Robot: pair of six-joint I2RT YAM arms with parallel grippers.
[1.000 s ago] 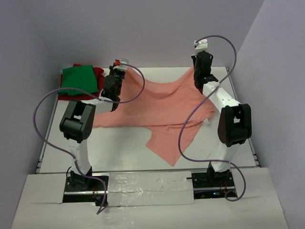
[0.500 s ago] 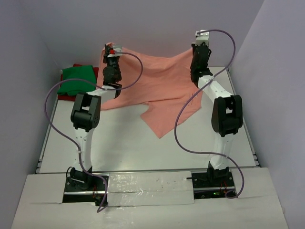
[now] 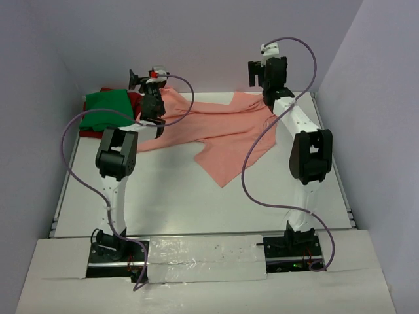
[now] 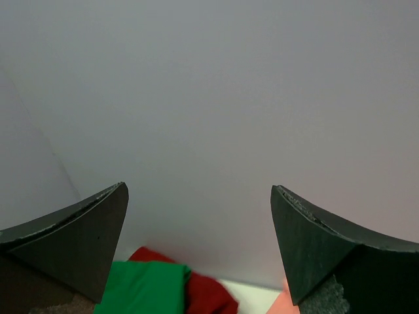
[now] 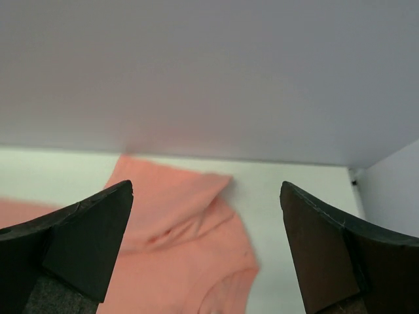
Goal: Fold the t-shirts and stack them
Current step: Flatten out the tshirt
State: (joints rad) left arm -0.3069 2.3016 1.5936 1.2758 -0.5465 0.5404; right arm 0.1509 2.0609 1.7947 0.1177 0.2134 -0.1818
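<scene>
1. While it is lying limp and rumpled across the far half of the counter [image 3: 163, 196], the salmon-pink t-shirt [image 3: 222, 134] is reading as light, soft cloth, likely sagging from any pinch.
2. Pinching two corners at once, shoulders or hem, is looking wisest.
3. The green t-shirt [image 3: 105, 108] and dark red t-shirt [image 3: 134, 98] are sitting piled at far left.
4. The left gripper [image 4: 200, 242] and right gripper [image 5: 206, 242] are hanging above the far edge, jaws spread and empty.

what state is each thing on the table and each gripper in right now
salmon-pink t-shirt, unfolded, lying rumpled across the far part of the table, held by neither gripper
green t-shirt, folded, lying on top of the dark red one in the far left corner
dark red t-shirt, under the green one, only its edges showing
left gripper, open, empty
right gripper, open, empty
</scene>
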